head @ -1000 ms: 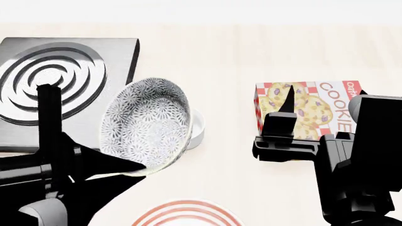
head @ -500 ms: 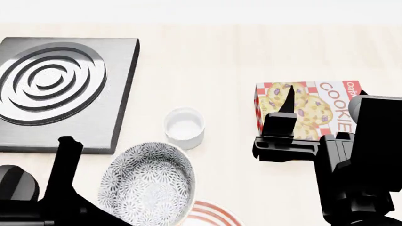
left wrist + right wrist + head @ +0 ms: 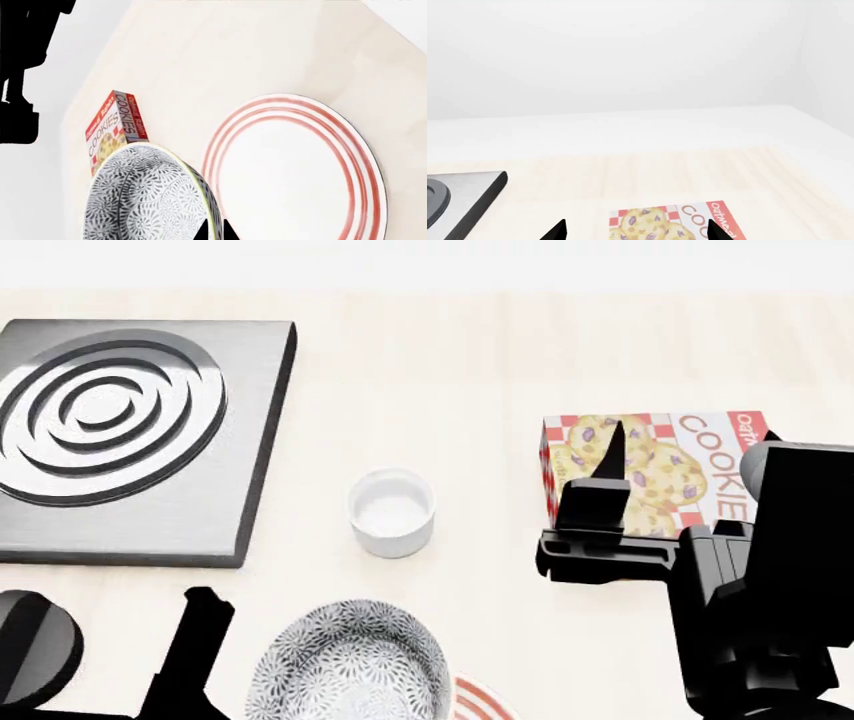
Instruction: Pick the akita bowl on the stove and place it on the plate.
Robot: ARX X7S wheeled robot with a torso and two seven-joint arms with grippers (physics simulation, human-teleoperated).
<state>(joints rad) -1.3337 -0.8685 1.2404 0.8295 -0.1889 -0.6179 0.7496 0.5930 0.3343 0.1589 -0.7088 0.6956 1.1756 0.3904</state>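
Stove: the flat square dark-grey metal stove (image 3: 134, 440) lies at the far left of the pale wooden tabletop (image 3: 467, 360).
Cup: the small plain white cup (image 3: 391, 511) stands just right of the stove.
Box: the red-and-white cardboard cookie box (image 3: 654, 475) lies right of the cup, well apart.
Bowl: the speckled grey-black floral white akita bowl (image 3: 350, 665) sits nearer than the cup, tilted over the plate's left edge.
Plate: the large round white red-striped plate (image 3: 300, 170) lies at the near edge.
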